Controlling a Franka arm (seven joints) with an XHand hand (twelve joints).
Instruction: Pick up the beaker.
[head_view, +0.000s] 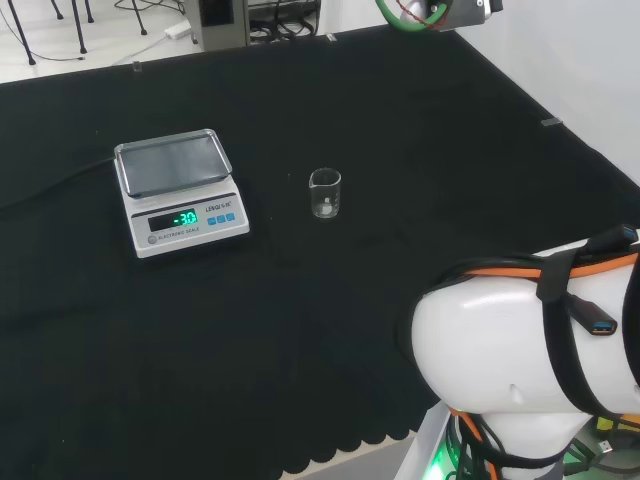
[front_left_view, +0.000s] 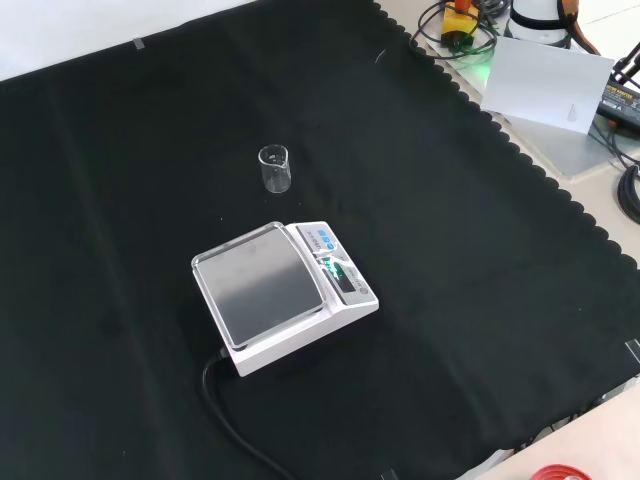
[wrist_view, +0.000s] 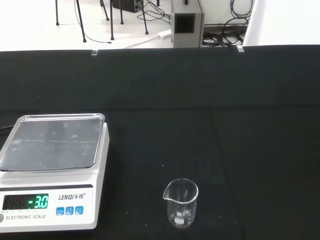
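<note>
— What do we have at the left of the head view?

— We see a white scale (head_view: 183, 195) with a steel pan and a lit green display. It stands on the black cloth of the bench (head_view: 330, 330), toward the left edge as that view shows it, and a dark cable runs from it to that edge.

— And further right?

— Just to the right of the scale, apart from it, we find the beaker (head_view: 325, 193). It is small, of clear glass, upright, and it looks empty. It stands alone around the middle of the bench, away from every edge. In the front view the beaker (front_left_view: 275, 168) is behind the scale (front_left_view: 285, 293), closer to the far edge.

— Then the right side?

— There we see the white arm link (head_view: 510, 365), with black and orange cables over it, at the near right corner.

— What about the hand?

— We cannot tell how its fingers stand. The wrist view looks at the beaker (wrist_view: 181, 203) beside the scale (wrist_view: 52, 167), with its spout turned to the scale.
</note>
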